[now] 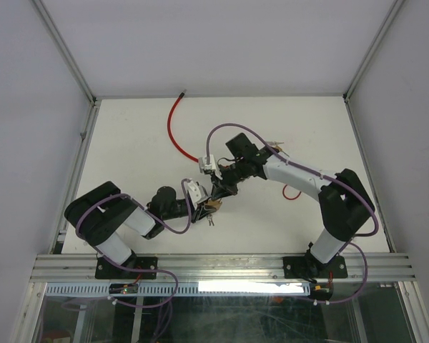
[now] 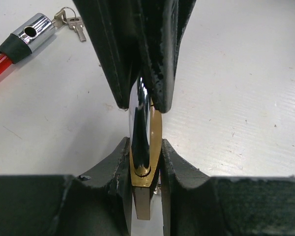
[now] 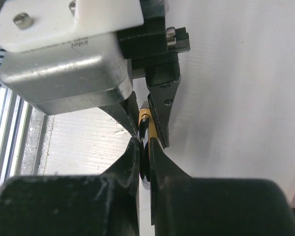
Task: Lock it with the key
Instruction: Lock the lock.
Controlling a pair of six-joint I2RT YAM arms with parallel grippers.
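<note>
We found the padlock (image 2: 155,140) held off the tabletop (image 1: 272,128) between the two arms, near the middle of the top view. The left jaws were closed on its brass body and the right jaws were closed on its shackle (image 2: 140,123).

The lock's long axis ran from one pair of jaws to the other. That was 6 to 12 o'clock in the left wrist view, and roughly 8 to 2 o'clock seen from above. We saw it edge-on, so neither wrist view showed the keyway face, and we could not tell whether the shackle was seated.

The body looked like flat, smooth yellow brass with squared edges. The shackle was a rounded, mirror-bright chrome bar, likely slippery against the coarse black pads.

A small ring of keys (image 2: 74,24) lay on the tabletop at 11 o'clock in the left wrist view. It sat just beside the chromed, black-collared head (image 2: 32,32) of a red cable (image 1: 174,127), well apart from both jaws. We could not tell which lock those keys fitted.

With both jaws occupied, we judged that one would have to let go to take hold of the keys hanging at the padlock. The right jaws seemed the better choice, since the left ones held the body steady.
</note>
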